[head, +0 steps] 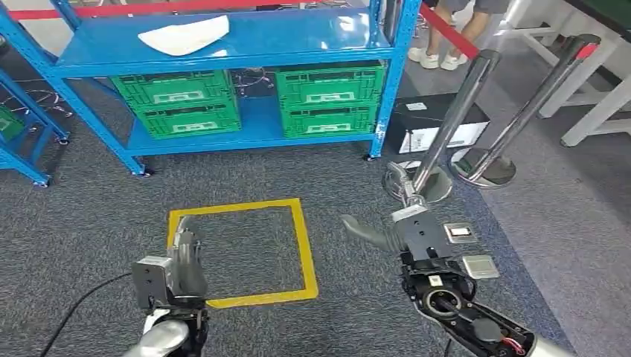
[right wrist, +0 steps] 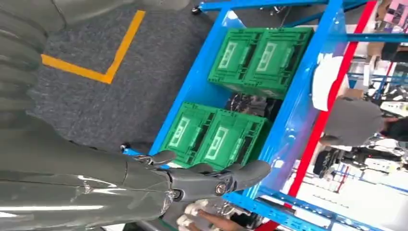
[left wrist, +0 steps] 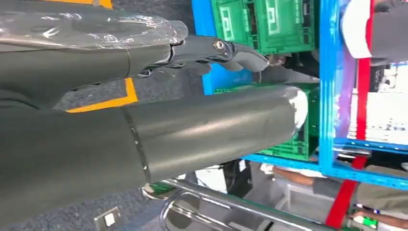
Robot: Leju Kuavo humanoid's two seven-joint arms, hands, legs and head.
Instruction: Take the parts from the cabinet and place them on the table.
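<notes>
I count four green crates (head: 186, 100) on the blue cabinet (head: 245, 44), stacked two and two. One white part (head: 186, 35) on the shelf above, two stanchion posts (head: 455, 119), one yellow floor square (head: 301, 245).

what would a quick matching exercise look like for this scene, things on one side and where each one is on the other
Things:
1. white part
2. green crates
3. yellow tape square
4. left robot hand

Places:
A. lower shelf of the blue cabinet
B. on the grey carpet in front of the cabinet
C. upper shelf of the cabinet
D. over the square's left edge, holding nothing

Pairs: 1-C, 2-A, 3-B, 4-D
</notes>
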